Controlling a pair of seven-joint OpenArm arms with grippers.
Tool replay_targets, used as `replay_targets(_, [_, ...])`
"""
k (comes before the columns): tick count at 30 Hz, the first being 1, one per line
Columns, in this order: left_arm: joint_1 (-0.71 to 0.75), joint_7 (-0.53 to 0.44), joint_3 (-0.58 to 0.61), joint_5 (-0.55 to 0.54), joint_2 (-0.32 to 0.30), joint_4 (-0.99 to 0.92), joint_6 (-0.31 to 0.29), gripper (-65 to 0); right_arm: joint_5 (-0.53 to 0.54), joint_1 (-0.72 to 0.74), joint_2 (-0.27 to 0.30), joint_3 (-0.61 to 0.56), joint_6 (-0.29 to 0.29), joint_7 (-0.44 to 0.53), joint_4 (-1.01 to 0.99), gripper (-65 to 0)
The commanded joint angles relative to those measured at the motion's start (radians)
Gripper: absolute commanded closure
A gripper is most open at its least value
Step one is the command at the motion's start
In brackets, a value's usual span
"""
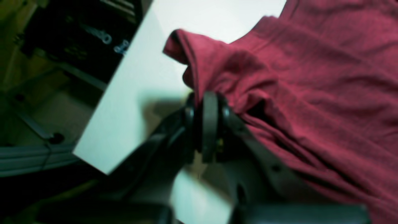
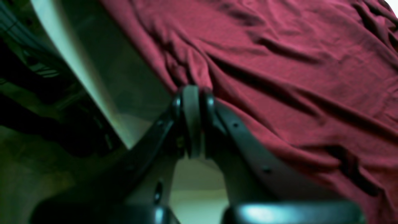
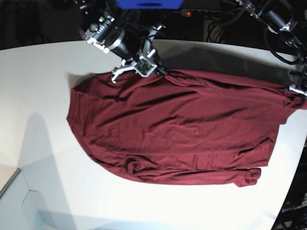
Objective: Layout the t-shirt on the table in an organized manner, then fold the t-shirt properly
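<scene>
T-shirt (image 3: 177,129) blurred in both wrist views, right edge cut off.

Both wrist views are pretty soft, so we can't make out any fabric detail on the t-shirt (image 1: 311,77) beyond big folds. It runs off the right edge in both. In the base view the left gripper (image 3: 296,89) is nearly cut off at the right border, and the pinched bit of cloth there is too small for us to read. The dark clutter past the table (image 1: 146,77) edge is just a blur.
</scene>
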Motion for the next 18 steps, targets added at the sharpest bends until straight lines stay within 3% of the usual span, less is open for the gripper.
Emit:
replay_targets(1, [-0.006, -0.022, -0.004, -0.008, -0.021, 0.028, 0.002, -0.2, 0.016, -0.001, -0.001, -0.003, 0.001, 0.03, 0.03, 0.0])
replay_targets(18, [-0.01, -0.031, -0.007, -0.008, -0.023, 0.034, 0.002, -0.2, 0.016, -0.024, 0.03, -0.028, 0.001, 0.03, 0.027, 0.0])
